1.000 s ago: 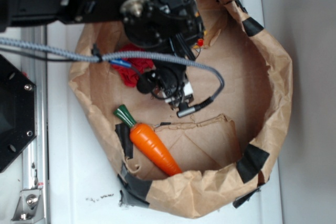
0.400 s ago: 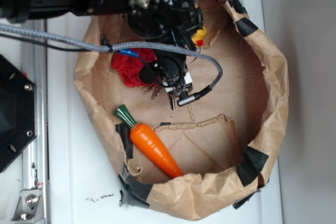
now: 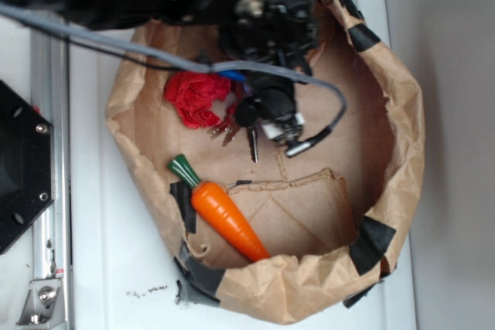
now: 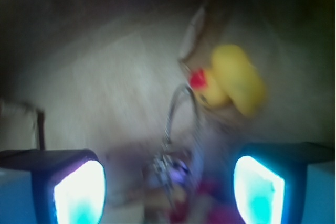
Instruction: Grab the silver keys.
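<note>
Exterior view, progress: the silver keys [image 3: 246,130] lie on the floor of the brown paper bag [image 3: 402,152], fanned out just beside the red cloth [image 3: 195,98] and well apart from the toy carrot [image 3: 226,220] nearer the bag's lower wall; nothing shows them lifted, so by my reading the grab is not yet made and the closing and lifting are left

Exterior view, pincer: the pincer [image 3: 272,117] hangs over the upper end of the bunch, the arm's dark body hiding the ring and the fingertips; from here I cannot tell how wide the jaws stand nor whether they touch the keys; the white tabletop [image 3: 116,260] under the bag carries nothing else of the task

Wrist view, progress: blurred, yet the wire ring and keys [image 4: 176,150] show low in the middle, between the two fingers and not clamped; a yellow rubber duck [image 4: 231,80] rests further off against the bag wall

Wrist view, pincer: the jaws stand spread wide, the left pad [image 4: 79,192] and the right one at opposite edges, with the pincer's gap [image 4: 168,192] straddling the bunch; it holds nothing, and whether either pad touches metal is too smeared to say; I judge it placed to close on the keys
</note>
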Controlling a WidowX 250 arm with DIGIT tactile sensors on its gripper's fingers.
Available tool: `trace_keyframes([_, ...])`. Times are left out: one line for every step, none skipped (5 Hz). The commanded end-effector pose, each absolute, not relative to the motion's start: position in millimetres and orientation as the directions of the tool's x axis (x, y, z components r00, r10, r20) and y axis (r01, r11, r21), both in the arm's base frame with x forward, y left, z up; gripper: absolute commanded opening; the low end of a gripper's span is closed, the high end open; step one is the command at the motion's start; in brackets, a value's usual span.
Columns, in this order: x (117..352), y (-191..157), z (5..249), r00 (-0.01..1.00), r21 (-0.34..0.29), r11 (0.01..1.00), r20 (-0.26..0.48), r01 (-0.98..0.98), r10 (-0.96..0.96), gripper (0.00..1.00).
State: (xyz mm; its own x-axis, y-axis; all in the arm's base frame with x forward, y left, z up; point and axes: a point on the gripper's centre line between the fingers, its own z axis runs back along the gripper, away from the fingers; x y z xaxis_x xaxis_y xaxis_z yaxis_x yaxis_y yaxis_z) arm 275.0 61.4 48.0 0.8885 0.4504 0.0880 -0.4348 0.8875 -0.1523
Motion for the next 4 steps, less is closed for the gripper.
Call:
trace_keyframes([287.3,61.8,60.8,0.883,-0.163,0.89,0.137,-0.426,0.448,0.0])
trace_keyframes([286.3,61.0,61.1,0.892,-0.165,0.896,0.128,-0.412,0.433,0.0])
trace_keyframes([287.3,60.9,60.6,0.891,-0.161,0.895,0.122,-0.416,0.436,0.0])
trace_keyframes([287.6,60.5,60.6,0.891,-0.158,0.894,0.116,-0.42,0.439,0.0])
